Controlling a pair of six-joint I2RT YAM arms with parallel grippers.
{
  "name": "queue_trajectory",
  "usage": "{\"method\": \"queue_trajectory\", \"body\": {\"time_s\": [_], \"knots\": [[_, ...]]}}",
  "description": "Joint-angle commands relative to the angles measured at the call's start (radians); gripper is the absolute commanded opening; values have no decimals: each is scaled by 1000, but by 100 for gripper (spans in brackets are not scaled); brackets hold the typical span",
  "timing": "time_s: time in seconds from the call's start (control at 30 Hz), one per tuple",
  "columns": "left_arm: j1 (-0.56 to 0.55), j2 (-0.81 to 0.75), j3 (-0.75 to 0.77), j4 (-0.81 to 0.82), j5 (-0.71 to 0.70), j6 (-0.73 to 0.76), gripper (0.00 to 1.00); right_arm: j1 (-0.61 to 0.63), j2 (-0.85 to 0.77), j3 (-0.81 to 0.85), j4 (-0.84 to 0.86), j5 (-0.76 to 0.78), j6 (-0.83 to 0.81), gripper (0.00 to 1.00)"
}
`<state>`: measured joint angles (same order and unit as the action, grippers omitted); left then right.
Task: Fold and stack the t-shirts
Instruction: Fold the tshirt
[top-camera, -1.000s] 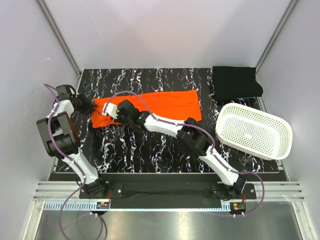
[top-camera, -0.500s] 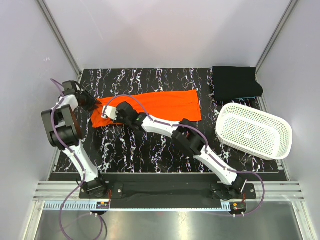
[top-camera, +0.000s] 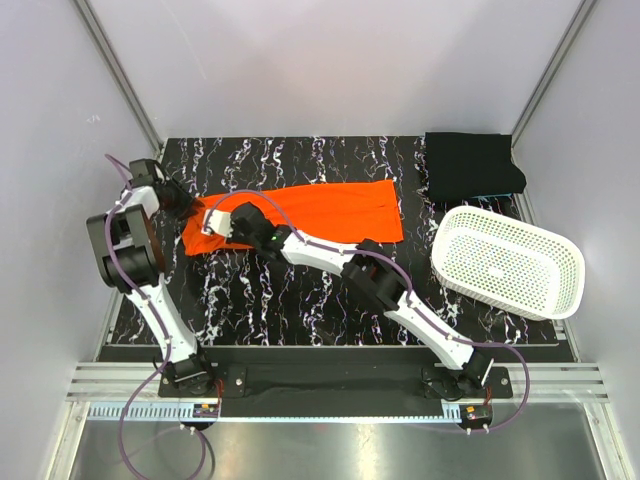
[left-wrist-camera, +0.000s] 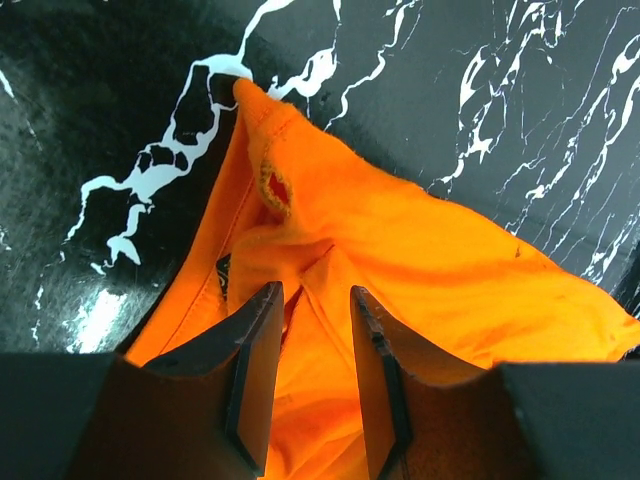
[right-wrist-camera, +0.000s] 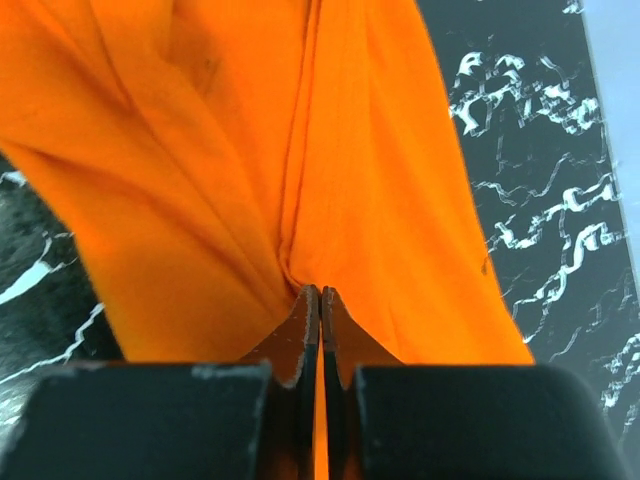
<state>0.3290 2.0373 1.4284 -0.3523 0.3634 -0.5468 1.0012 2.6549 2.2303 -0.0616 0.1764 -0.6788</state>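
Note:
The bright orange t-shirt (top-camera: 330, 212) lies as a long folded band across the middle of the black marbled mat. My left gripper (top-camera: 192, 208) is at its left end. In the left wrist view its jaws (left-wrist-camera: 314, 295) stand apart, with bunched orange fabric (left-wrist-camera: 400, 240) between and under them. My right gripper (top-camera: 218, 222) reaches across to the same left end. In the right wrist view it (right-wrist-camera: 320, 290) is shut on a pinched fold of the orange fabric (right-wrist-camera: 200, 150). The black t-shirt (top-camera: 470, 165) lies folded at the back right corner.
A white perforated basket (top-camera: 508, 262) stands at the right edge, just in front of the black shirt. The black marbled mat (top-camera: 300, 300) covers the table. Grey walls close in the back and both sides. The right arm stretches diagonally over the mat's middle.
My left gripper has moved slightly inward at the shirt's left end. My right gripper has just closed on the fabric.

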Motion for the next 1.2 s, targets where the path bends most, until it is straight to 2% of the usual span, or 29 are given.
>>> {"method": "queue_trajectory", "body": {"time_s": [0.0, 0.17, 0.4, 0.5, 0.53, 0.57, 0.73, 0.9, 1.17], "knots": [[-18, 7, 47, 33, -30, 13, 38, -7, 22, 68, 45, 37, 1, 0], [-19, 32, 63, 36, -32, -1, 37, -10, 27, 84, 45, 48, 18, 0], [-31, 52, 79, 41, -35, -4, 26, -26, 5, 65, 52, 43, 42, 0], [-31, 54, 87, 42, -32, -4, 12, -30, -3, 48, 86, 43, 54, 0], [-31, 54, 89, 44, -34, -4, 2, -32, -7, 42, 94, 44, 53, 0], [-31, 49, 89, 44, -34, -4, 0, -32, -13, 34, 103, 47, 58, 0], [-48, 32, 110, 59, -12, -2, 0, -33, -49, -52, 195, 63, 74, 0], [-64, 29, 132, 137, 78, -16, 0, -39, -82, -119, 270, 89, 100, 0], [-74, 81, 198, 191, 150, -41, 0, -52, -130, -199, 387, 153, 157, 0]]}}
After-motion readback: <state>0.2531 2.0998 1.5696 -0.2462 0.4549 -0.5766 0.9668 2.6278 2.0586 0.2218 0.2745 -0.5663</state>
